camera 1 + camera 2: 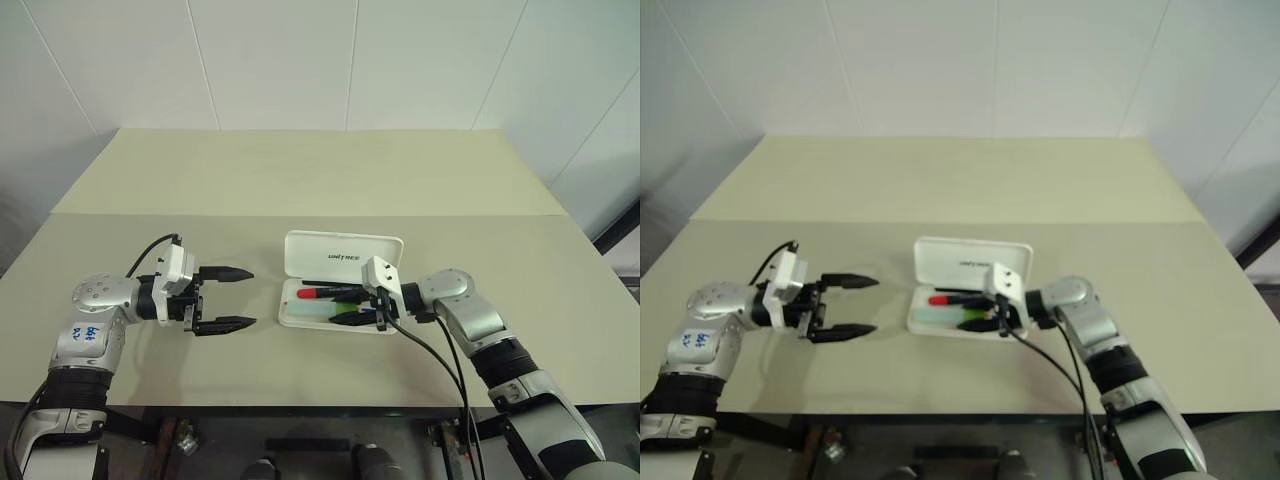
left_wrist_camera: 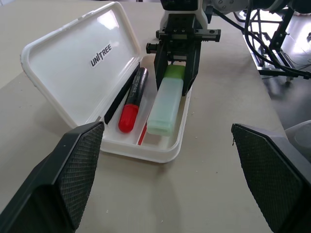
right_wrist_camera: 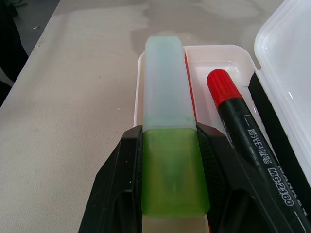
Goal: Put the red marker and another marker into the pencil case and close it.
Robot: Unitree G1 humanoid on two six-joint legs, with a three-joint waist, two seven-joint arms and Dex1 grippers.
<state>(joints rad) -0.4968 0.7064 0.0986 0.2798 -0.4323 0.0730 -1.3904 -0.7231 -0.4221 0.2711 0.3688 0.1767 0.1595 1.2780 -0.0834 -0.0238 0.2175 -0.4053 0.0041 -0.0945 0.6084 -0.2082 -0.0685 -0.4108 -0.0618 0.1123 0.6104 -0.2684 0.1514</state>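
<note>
**Green marker held in the tray, lid yet to close**

The pencil case [image 1: 341, 280] lies open on the tabletop [image 1: 300, 180], lid up on its far side. In its tray the red marker [image 2: 132, 101] lies lengthwise, and the green marker [image 2: 166, 104] sits parallel on the nearer side. Your right end effector [image 3: 170, 170] is clamped on that marker's green end, pointing along its long axis. Your left end effector [image 1: 225, 298] hovers wide open and empty, well apart from the case's other end.
</note>
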